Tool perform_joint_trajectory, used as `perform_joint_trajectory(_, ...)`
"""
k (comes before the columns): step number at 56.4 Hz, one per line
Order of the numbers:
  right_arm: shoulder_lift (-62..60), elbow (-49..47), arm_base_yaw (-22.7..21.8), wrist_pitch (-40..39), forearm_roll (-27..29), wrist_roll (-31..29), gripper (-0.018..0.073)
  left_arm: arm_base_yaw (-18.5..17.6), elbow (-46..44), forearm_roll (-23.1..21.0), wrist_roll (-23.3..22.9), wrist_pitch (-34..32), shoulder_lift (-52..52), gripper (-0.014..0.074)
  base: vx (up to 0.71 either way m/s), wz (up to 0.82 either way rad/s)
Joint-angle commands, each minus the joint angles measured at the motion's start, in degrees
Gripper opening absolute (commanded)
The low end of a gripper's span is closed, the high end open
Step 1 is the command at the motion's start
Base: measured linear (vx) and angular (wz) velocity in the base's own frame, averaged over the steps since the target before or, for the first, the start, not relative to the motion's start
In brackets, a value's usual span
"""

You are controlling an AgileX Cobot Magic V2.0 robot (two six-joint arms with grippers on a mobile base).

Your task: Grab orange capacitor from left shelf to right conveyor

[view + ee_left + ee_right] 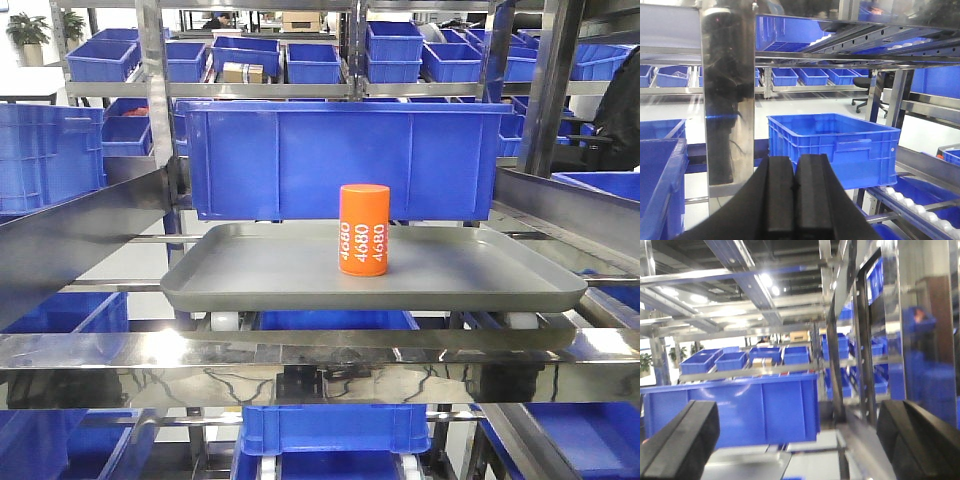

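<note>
On grey tray (250, 270), orange capacitor (363, 229) upright, outside right end effector (797, 440).

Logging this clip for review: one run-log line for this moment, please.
orange capacitor upright on grey tray | left fingers shut, empty | right fingers open, empty

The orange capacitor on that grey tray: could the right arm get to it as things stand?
Probably yes. The orange capacitor stands alone on the tray with nothing in front of it, and the right gripper is open and pointed toward the tray.
</note>
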Motion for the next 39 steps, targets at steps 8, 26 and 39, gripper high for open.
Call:
perform_joint_trajectory(8, 5.80, -3.79, 8.58, 0.69, 4.67, -11.12, 0.0627, -0.44, -1.71, -0.27, -0.32, -4.71, -0.25, -0.0006, 0.00, 0.00)
perform_joint_trajectory(26, 24.69, -15.61, 25.09, 4.77, 10.37, -17.31, 0.0599, -0.44, -1.71, -0.27, -0.32, -4.71, -0.25, -0.0006, 0.00, 0.00)
perform_joint_trajectory(39, 32.56, -17.12, 25.22, 2.24, 12.84, -17.02, 0.0594, -0.44, -1.71, -0.27, -0.32, -4.71, -0.25, -0.0006, 0.00, 0.00)
